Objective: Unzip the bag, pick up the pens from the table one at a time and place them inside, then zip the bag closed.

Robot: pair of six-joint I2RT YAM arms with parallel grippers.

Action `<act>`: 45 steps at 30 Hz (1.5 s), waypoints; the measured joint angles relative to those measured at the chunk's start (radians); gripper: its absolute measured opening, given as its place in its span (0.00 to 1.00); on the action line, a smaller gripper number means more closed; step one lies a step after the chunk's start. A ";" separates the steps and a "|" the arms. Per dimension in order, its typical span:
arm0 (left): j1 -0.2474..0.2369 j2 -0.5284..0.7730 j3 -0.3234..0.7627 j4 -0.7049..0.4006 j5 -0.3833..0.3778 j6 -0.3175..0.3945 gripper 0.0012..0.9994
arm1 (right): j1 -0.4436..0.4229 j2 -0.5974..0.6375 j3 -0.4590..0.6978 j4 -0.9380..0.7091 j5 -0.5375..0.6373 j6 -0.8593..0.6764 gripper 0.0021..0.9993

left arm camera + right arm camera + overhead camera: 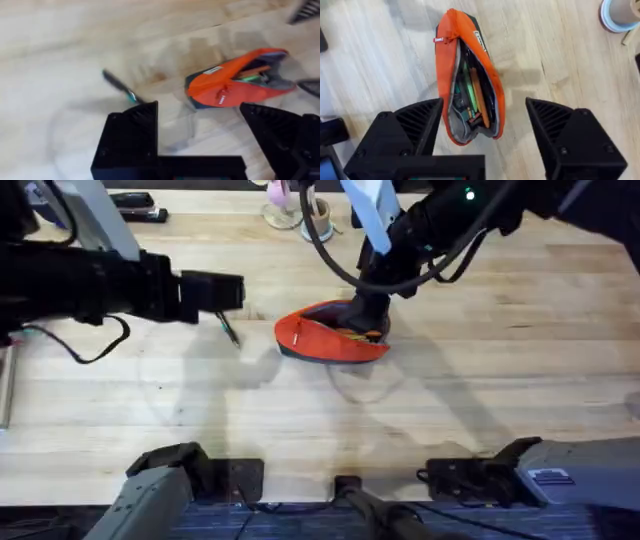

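Soft orange-red bag [470, 80] unzipped, mid-tabletop | 1 slim dark pen [229, 330] beside it | left gripper [200, 125] spread wide, empty | right gripper [485, 125] spread wide, empty

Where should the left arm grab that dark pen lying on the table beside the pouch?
Grip the pen at mid-shaft, coming straight down from above with the fingers set across its length. It lies flat and slanted on the table, apart from the open pouch, so both long sides are free. The left gripper is open.
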 joint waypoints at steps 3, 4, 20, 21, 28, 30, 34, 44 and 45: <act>0.000 0.045 0.000 0.002 -0.056 -0.136 0.99 | 0.000 0.000 0.000 0.000 0.000 0.000 1.00; 0.000 0.058 0.000 0.003 -0.068 -0.171 0.99 | 0.000 0.000 0.000 0.000 0.000 0.000 1.00; 0.000 0.289 0.000 0.124 -0.110 -0.408 0.99 | 0.000 0.000 0.000 0.000 0.000 0.000 1.00; 0.000 0.309 0.000 0.135 -0.116 -0.415 0.99 | 0.000 0.000 0.000 0.000 0.000 0.000 1.00; 0.000 0.453 0.000 0.155 -0.214 -0.599 1.00 | 0.000 0.000 0.000 0.000 0.000 0.000 1.00; -0.005 0.482 0.000 0.156 -0.242 -0.626 1.00 | 0.000 0.000 0.000 0.000 0.000 0.000 1.00; -0.044 0.506 0.000 0.157 -0.321 -0.665 1.00 | 0.000 0.000 0.000 0.000 0.000 0.000 1.00; -0.135 0.510 0.000 0.192 -0.475 -0.769 1.00 | 0.000 0.000 0.000 0.000 0.000 0.000 1.00; -0.140 0.516 0.000 0.195 -0.482 -0.775 1.00 | 0.000 0.000 0.000 0.000 0.000 0.000 1.00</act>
